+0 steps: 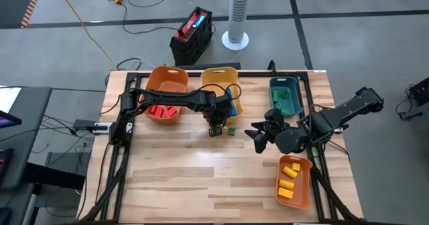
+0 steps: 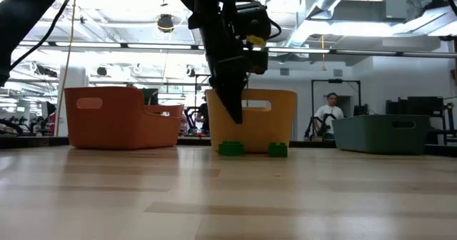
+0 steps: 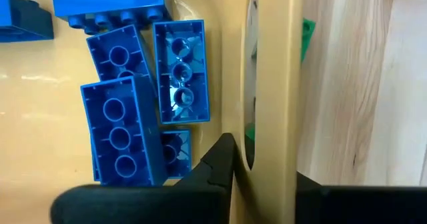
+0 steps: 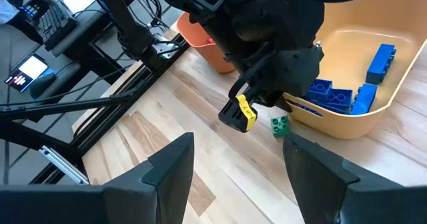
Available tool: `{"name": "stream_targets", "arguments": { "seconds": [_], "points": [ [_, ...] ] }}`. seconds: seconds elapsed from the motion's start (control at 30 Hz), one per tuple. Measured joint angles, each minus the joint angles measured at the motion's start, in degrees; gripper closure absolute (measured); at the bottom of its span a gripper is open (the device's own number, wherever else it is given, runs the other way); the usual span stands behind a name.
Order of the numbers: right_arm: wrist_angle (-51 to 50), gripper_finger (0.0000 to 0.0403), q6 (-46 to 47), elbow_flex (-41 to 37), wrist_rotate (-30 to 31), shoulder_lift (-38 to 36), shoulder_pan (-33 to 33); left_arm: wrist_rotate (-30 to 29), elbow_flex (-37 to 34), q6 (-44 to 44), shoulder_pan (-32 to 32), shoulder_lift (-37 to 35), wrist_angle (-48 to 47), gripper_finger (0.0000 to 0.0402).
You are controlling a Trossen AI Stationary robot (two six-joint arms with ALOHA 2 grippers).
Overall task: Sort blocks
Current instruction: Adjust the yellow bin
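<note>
My left gripper (image 1: 216, 126) stands at the near wall of the yellow bin (image 1: 209, 78), which holds several blue blocks (image 3: 179, 71). Two green blocks (image 2: 230, 148) (image 2: 277, 149) sit on the table just in front of that bin, one below the gripper (image 2: 234, 111) and one to its right. Red blocks (image 1: 161, 110) lie in the orange bin on the left. Green ones (image 1: 285, 103) are in the teal bin. Yellow ones (image 1: 289, 178) lie in the orange bin near the right edge. My right gripper (image 1: 258, 136) hovers open to the right of the green blocks, pointing toward them (image 4: 279, 125). My left gripper straddles the yellow bin's near wall (image 3: 270, 117) beside its handle slot, one finger (image 3: 217, 161) inside the bin and one outside. It comes from above, slanting down. Both fingers lie against the wall. The bin rests flat on the table.
A black metal frame runs along the table's left, right and far edges. The teal bin (image 1: 283, 94) stands to the right of the yellow one, and the orange bin (image 1: 175, 83) to its left. Bare wood lies across the table's middle and near side. A person stands far back in the room (image 2: 330, 115).
</note>
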Motion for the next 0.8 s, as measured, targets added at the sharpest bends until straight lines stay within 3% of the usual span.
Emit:
{"name": "stream_targets", "arguments": {
  "seconds": [0.1, 0.2, 0.4, 0.57, 0.8],
  "points": [
    [0.0, 0.0163, -0.1, 0.0, 0.0, 0.0, 0.0, -0.4, 0.0, 0.4, 0.0, 0.0, -1.1, 0.0389],
    [0.0, 0.0163, -0.4, 0.0, 0.0, 0.0, 0.0, -0.7, 0.0, 0.5, 0.0, 0.0, -1.4, 0.0365],
    [-0.1, 0.0163, -0.6, 0.0, 0.0, 0.0, 0.0, -1.5, 0.0, -0.7, 0.0, 0.0, -1.8, 0.0263],
    [-0.8, 0.0163, -0.6, 0.0, 0.0, 0.0, 0.0, -6.0, 0.0, -2.0, 0.0, -1.2, -1.8, 0.0192],
    [-1.1, 0.0163, -0.6, 0.0, 0.0, 0.0, 0.0, -10.4, 0.0, -3.9, -0.8, -8.0, -1.2, 0.0166]
  ]
}}
